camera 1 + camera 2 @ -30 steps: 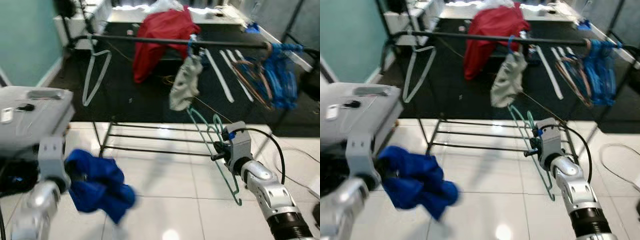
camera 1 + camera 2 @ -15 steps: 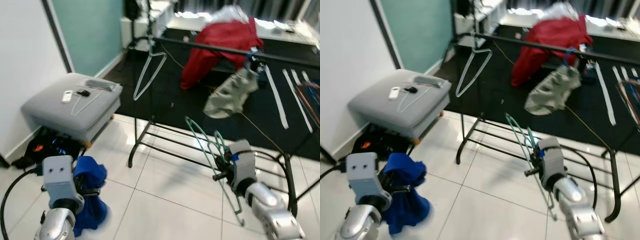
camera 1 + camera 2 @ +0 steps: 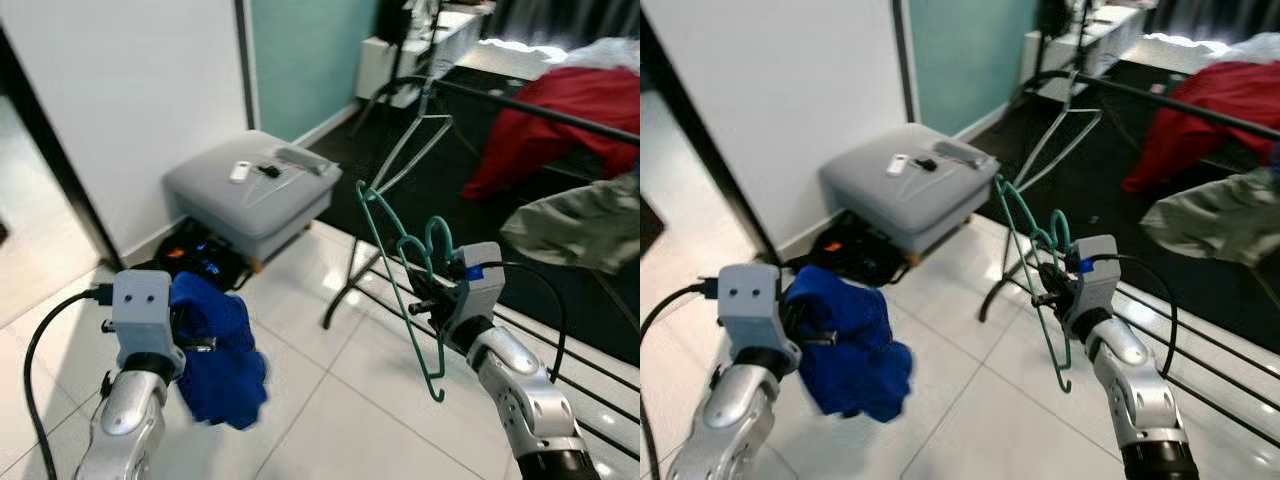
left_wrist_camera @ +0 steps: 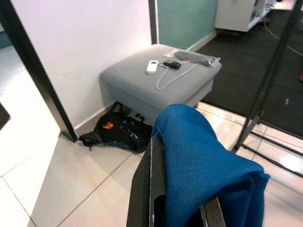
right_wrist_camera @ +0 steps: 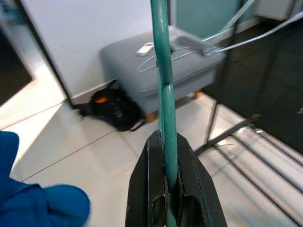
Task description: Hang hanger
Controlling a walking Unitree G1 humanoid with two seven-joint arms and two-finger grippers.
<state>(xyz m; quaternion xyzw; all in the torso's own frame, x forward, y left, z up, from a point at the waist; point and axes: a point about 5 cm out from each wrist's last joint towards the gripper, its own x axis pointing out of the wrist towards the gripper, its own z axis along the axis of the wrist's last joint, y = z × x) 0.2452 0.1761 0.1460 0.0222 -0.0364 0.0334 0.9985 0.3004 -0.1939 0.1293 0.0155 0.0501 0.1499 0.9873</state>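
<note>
Left gripper (image 3: 190,335) low on the left, above the white tiled floor (image 3: 320,420), jaws clamped on a bunched blue cloth (image 3: 218,360) that droops below them; in the left wrist view the cloth (image 4: 203,175) drapes over the black fingers (image 4: 144,189). Behind it, against the white wall (image 3: 130,90), a black bag (image 3: 195,265) on the floor, tucked beside a grey ottoman (image 3: 250,190). A white remote (image 3: 238,171), a small dark item and a thin light cord lie on the ottoman top.

Centre: green hanger (image 3: 400,275) held up in the air, roughly upright and tilted, hook near the right gripper (image 3: 425,300). Jaws closed tight on the hanger wire, as the right wrist view shows (image 5: 163,118). Hanger not on the rail, well short of it.

Behind and right: black clothes rack (image 3: 560,110) with an empty pale hanger (image 3: 415,150) hung near its left end, a red garment (image 3: 550,130) lying beyond the rack, a grey-green garment (image 3: 585,225) at the far right. Rack's lower bars run behind the right arm.
</note>
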